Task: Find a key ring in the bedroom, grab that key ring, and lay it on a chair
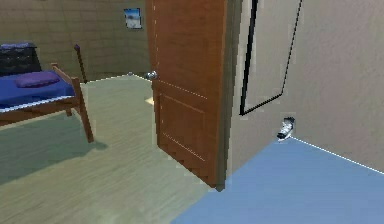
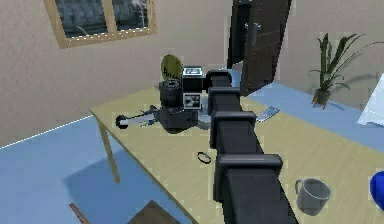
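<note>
Arm (image 2: 236, 135) out over a pale yellow tabletop (image 2: 150, 160); wooden door (image 1: 186, 80) open onto a bed (image 1: 35, 92).
A small dark ring (image 2: 204, 157) lies on the tabletop beside the arm; whether the gripper (image 2: 130, 121) holds anything, I cannot tell.

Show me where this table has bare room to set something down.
Freest: the table toward the arm side view's right, bordered by the arm, the silvery item and the grey mug. Also the strip between the small dark ring, the pincer and the table's near edge. Crowded: around the pincer, a green round object behind it.
</note>
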